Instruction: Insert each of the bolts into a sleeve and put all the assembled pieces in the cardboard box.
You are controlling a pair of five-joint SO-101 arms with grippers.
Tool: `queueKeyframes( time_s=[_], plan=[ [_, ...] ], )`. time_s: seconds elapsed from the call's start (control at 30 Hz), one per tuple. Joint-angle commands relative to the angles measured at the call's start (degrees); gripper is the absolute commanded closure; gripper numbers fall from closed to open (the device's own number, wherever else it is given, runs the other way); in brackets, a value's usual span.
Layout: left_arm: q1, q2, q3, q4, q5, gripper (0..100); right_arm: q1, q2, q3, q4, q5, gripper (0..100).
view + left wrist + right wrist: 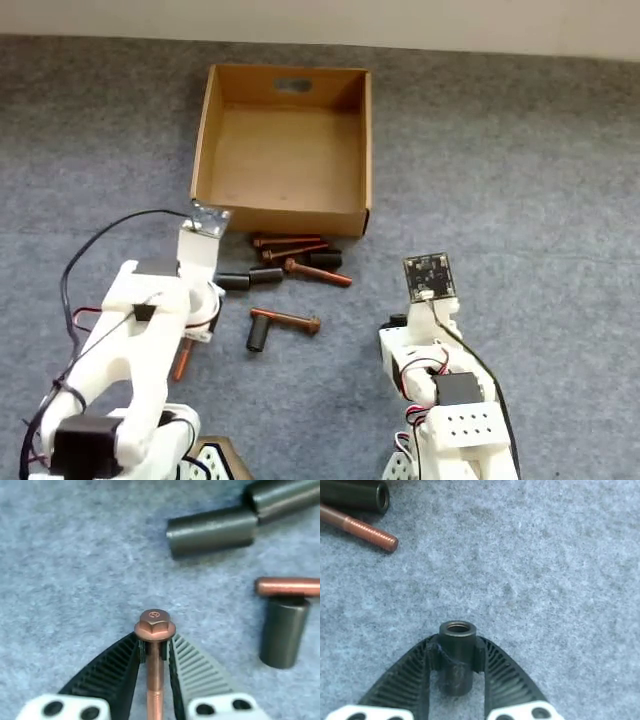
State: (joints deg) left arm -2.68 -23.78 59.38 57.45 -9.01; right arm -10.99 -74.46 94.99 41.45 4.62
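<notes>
The left pincer point(155, 647) is closed to a narrow gap on a copper hex bolt point(154, 625), gripped on the shank just under the head. The bolt's threaded end is cut off at the picture's edge in the left wrist view. In the high view most of its length is hidden under the white arm. The right pincer point(456, 645) is clamped about a dark sleeve point(455, 677), whose bore faces the wrist camera. In the high view that sleeve is hard to make out. Both held parts are on the near side of the cardboard box point(285, 215), apart from it.

Between the arms and the box, four loose bolts and four loose sleeves are counted, though the crowded group leaves the sleeve count unsure. Farthest from the box, a lone bolt point(290, 319) is seen with a short sleeve point(258, 333) at its plain end, set at an angle. Whether the two touch cannot be told. Nearer the box, a left sleeve point(233, 282) and a middle sleeve point(266, 275) are laid end to end beside a slanted bolt point(318, 272). A fourth sleeve point(325, 260) is partly masked by the bolts. An upper bolt point(288, 241) and a lower bolt point(295, 251) are found just before the box's front wall.

A handle slot point(292, 85) is cut in the box's far wall. The desk point(520, 180) is covered in grey felt, and a pale wall strip point(400, 20) is seen beyond the box.
</notes>
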Motion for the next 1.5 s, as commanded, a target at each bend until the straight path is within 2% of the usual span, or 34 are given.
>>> queueKeyframes(
  time_s=[0.0, 0.17, 0.37, 0.5, 0.63, 0.97, 1.17, 1.47],
  plan=[
    [1.2, -9.5, -1.4, 3.3, 0.5, 99, 0.1, -0.4, -0.1, -0.7, 0.6, 99.3],
    [1.2, -26.9, 2.7, 3.9, 4.6, 99, 0.1, -0.4, -0.1, -0.7, 0.6, 99.3],
    [1.3, -39.2, 18.8, -5.7, 4.3, 99, 0.1, -0.4, -0.1, -0.7, 0.6, 99.3],
    [1.3, -39.8, 24.5, -9.0, 4.3, 94, 0.1, -0.4, -0.1, -0.7, 0.6, 99.3],
    [1.3, -39.8, 24.6, -8.9, 4.3, 90, 0.1, -0.4, -0.1, -0.7, 0.6, 99.3],
    [2.2, -39.8, 24.4, -8.6, 4.3, 90, 0.1, -0.4, -0.1, -0.7, 0.6, 99.3],
    [6.0, -39.8, 23.3, -3.7, 4.3, 90, 0.1, -0.4, -0.1, -0.7, 0.6, 99.3],
    [4.6, -39.7, 23.1, -3.9, 4.3, 90, 0.1, -0.4, -0.1, -0.7, 0.6, 99.3]
  ],
)
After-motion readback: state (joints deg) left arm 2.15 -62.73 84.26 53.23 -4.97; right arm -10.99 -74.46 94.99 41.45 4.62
